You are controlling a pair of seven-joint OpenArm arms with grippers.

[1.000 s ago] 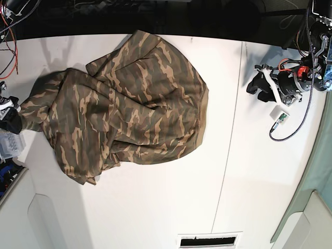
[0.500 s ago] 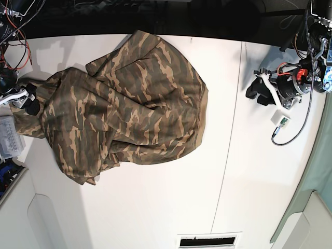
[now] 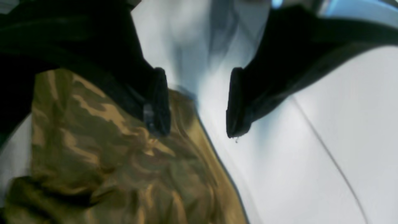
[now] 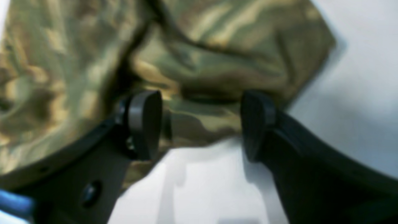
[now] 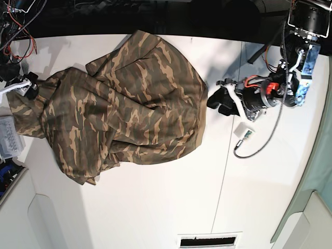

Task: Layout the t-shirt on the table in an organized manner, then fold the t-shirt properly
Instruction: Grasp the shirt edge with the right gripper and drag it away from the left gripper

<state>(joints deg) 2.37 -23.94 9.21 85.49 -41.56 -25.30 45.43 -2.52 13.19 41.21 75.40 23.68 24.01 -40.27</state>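
Two open, empty grippers, left gripper point(image 5: 218, 101) and right gripper point(image 5: 23, 85), flank our crumpled camouflage cloth t-shirt point(image 5: 124, 109) on the matte white table point(image 5: 155, 207); soft, limp fabric, so we judge hem and sleeve edges the best holds.

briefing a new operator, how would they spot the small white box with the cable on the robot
Start at the white table and go past the camouflage t-shirt, across the thin dark seam. Fixed to the left end effector is a small white box, its wrist camera, with a dark cable looping from it.

White table point(image 5: 155, 207), seemingly rumpled t-shirt point(image 5: 124, 109) atop
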